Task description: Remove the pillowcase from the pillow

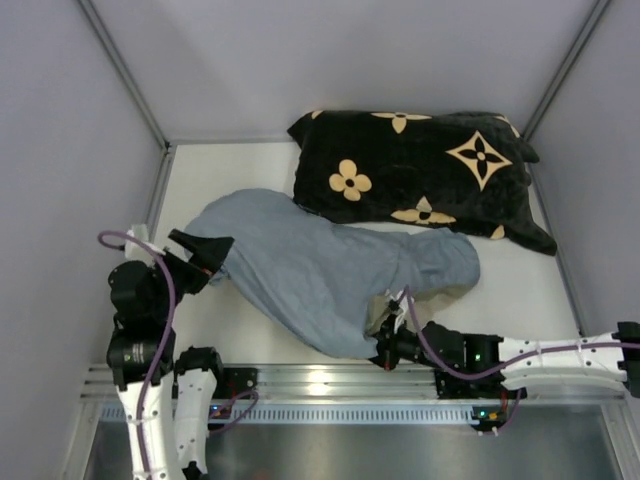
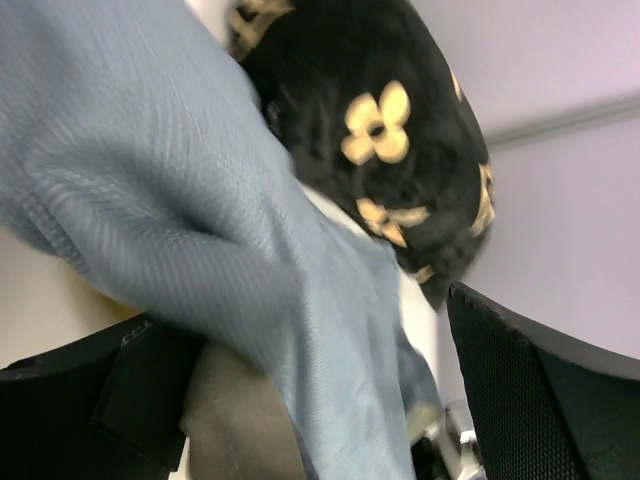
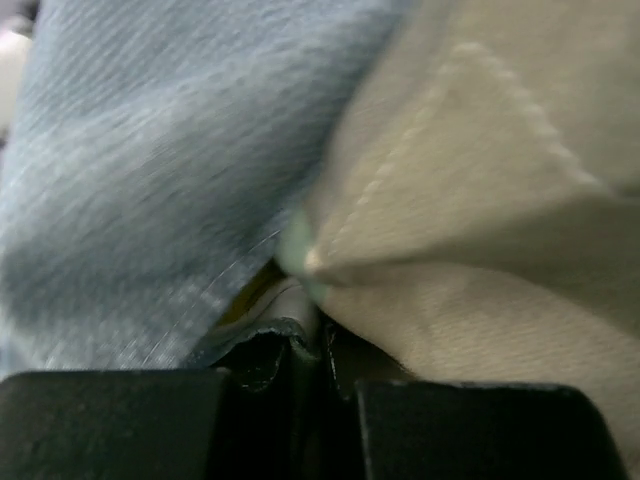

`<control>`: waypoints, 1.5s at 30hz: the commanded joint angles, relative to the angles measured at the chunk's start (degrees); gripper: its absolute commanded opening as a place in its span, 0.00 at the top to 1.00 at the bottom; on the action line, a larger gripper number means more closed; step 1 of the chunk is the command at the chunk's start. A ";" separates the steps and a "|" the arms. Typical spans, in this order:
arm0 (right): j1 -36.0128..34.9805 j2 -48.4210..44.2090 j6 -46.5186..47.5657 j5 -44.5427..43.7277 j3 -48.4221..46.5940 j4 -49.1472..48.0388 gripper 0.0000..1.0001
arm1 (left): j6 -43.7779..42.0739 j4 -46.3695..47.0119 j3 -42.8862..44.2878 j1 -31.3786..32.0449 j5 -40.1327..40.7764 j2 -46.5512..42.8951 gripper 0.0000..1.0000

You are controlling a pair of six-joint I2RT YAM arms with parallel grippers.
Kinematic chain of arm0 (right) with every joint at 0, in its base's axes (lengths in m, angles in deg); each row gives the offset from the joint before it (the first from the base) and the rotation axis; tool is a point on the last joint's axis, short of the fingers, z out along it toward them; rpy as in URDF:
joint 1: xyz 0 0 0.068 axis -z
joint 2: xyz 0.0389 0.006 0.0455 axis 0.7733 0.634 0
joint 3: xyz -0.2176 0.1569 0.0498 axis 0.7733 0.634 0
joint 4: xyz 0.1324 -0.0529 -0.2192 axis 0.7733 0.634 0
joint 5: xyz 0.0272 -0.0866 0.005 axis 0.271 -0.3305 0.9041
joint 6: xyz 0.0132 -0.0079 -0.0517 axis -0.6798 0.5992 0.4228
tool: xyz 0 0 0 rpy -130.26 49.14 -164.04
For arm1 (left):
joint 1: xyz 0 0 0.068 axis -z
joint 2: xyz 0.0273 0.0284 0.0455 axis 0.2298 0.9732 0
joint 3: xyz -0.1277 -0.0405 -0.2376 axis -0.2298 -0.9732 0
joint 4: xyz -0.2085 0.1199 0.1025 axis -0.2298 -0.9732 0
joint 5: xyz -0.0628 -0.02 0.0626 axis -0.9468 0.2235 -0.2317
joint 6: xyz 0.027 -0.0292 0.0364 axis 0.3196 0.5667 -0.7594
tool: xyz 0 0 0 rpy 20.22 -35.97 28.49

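Observation:
The pillowcase [image 1: 320, 265] lies grey-blue side up across the table, empty, with the pillow out of it and in plain view. My left gripper [image 1: 212, 256] is at its left end, open, both black fingers [image 2: 540, 390] spread wide; pillowcase [image 2: 180, 200] cloth hangs loose between them, with a tan patch underneath. My right gripper [image 1: 385, 350] is at the near edge of the pillowcase [image 3: 140, 180], where beige cloth shows. In the right wrist view that gripper [image 3: 322, 345] is shut on a pale fold beside a yellowish bit among the pillowcase's folds.
The black pillow with tan flowers [image 1: 420, 175] lies along the back right, its front edge touching the pillowcase; it also shows in the left wrist view [image 2: 400, 120]. White walls enclose the table [image 1: 520, 290] on three sides. A metal rail [image 1: 320, 385] runs along the near edge.

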 commanded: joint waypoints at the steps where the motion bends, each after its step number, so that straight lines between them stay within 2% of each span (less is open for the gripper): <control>1: -6.09 3.98 -9.85 -13.80 0.70 11.29 1.00 | -4.29 -9.08 11.28 -0.06 18.26 -1.44 0.01; 3: -7.76 7.74 -12.85 -17.08 -1.67 13.76 0.98 | -3.41 -9.44 13.50 -0.15 20.12 -0.39 0.01; 6: -8.47 12.41 -14.52 -19.02 -4.92 15.00 0.47 | -2.27 -7.08 13.95 -0.15 13.56 3.63 0.03; 7: -8.99 13.12 -14.78 -19.98 -5.89 16.75 0.26 | -2.18 -5.94 13.43 -0.15 7.10 5.31 0.06; 9: -11.53 14.44 -15.22 -22.00 -9.05 19.65 0.17 | -3.05 -5.49 11.06 -0.15 0.74 9.17 0.14; 11: -13.38 14.45 -16.36 -26.04 -12.12 24.47 0.11 | -7.33 -4.52 9.47 -0.15 -6.29 11.12 0.17; 16: -16.03 9.45 -18.39 -30.97 -18.81 37.14 0.09 | -12.11 -4.61 9.29 0.64 -12.91 14.37 0.19; 21: -16.38 -1.78 -19.79 -37.28 -24.96 47.50 0.11 | -13.43 -3.47 8.76 6.25 -7.76 18.93 0.20; 23: -16.38 -4.70 -20.06 -39.49 -26.46 49.71 0.12 | -12.91 -1.54 8.50 13.35 -5.20 22.44 0.20; 24: -16.38 -7.06 -19.88 -40.55 -26.99 50.59 0.12 | -12.56 0.04 8.76 16.17 -0.14 23.68 0.20; 25: -16.38 -8.13 -19.62 -42.99 -27.86 52.69 0.12 | -11.51 0.83 9.54 23.16 2.96 25.00 0.20; 26: -16.38 -9.01 -19.79 -44.24 -28.31 53.93 0.12 | -10.89 1.71 9.99 27.15 5.60 26.23 0.20; 27: -16.38 -10.41 -19.88 -46.25 -28.92 55.16 0.12 | -10.19 2.85 10.51 34.41 11.89 28.85 0.20; 30: -16.38 -12.44 -21.55 -47.76 -31.03 59.64 0.14 | -8.25 3.74 13.06 44.38 20.89 33.44 0.20; 31: -16.38 -12.88 -23.12 -47.94 -31.30 60.52 0.14 | -7.72 3.83 13.59 49.46 24.92 34.76 0.20; 33: -16.29 -14.11 -25.50 -47.77 -30.86 62.81 0.15 | -7.19 3.92 14.47 56.23 28.54 38.10 0.20; 36: -16.29 -14.91 -29.89 -47.68 -29.63 65.27 0.15 | -4.92 3.92 14.47 63.98 34.79 41.71 0.19; 40: -16.03 -14.82 -34.99 -47.15 -27.70 66.33 0.18 | -3.07 4.27 14.74 70.67 39.37 44.26 0.19; 43: -15.59 -12.11 -36.75 -46.54 -26.73 66.25 0.20 | -2.27 4.10 16.05 74.99 41.92 45.93 0.18; 45: -14.80 -6.84 -36.41 -45.75 -27.25 66.25 0.21 | -2.18 4.01 16.58 76.75 43.33 46.98 0.17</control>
